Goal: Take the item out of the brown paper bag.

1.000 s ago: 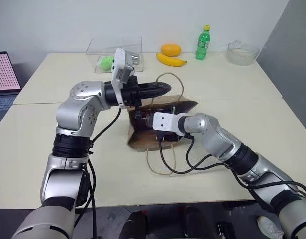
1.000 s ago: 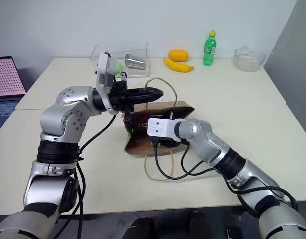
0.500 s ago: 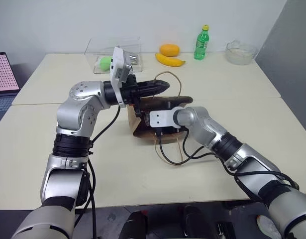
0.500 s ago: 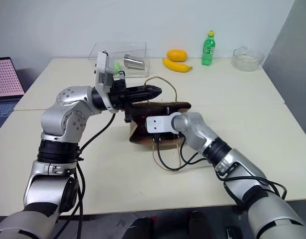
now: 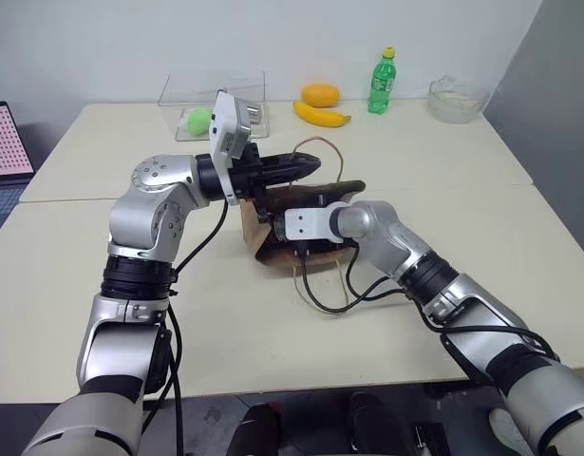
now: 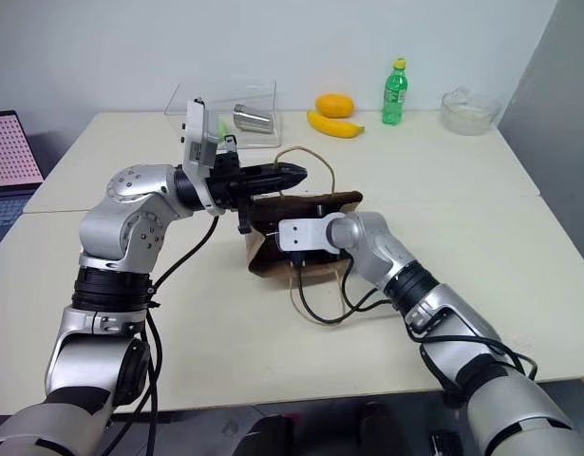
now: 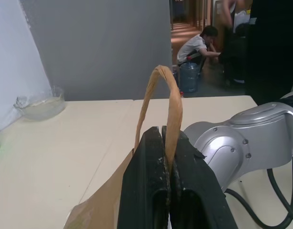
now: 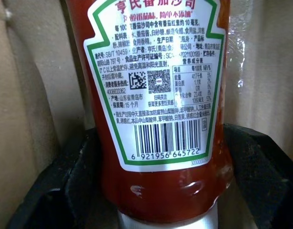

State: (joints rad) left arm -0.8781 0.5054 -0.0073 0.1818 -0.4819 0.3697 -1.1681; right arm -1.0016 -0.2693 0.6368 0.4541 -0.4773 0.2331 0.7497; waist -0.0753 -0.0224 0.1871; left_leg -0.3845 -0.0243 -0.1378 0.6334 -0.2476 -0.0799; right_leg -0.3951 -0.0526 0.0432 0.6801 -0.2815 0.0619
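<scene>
Inside brown paper bag (image 5: 273, 249): right claw (image 8: 151, 191), item (image 8: 156, 95)

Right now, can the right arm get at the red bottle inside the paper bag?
Probably yes. The left end effector holds the bag up by a handle, and the right end effector's fingers already flank the red bottle inside.

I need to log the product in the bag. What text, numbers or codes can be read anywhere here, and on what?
"6 921956 645722": under the barcode on the label of the red bottle.
"15个月": in the label's left column.
"SB/T 10459": also in the left column.
Label heading in Chinese: cut off at the picture's edge, not fully readable.
Nutrition table and remaining small print: only partly readable.
Green bottle: label too small to read.
</scene>
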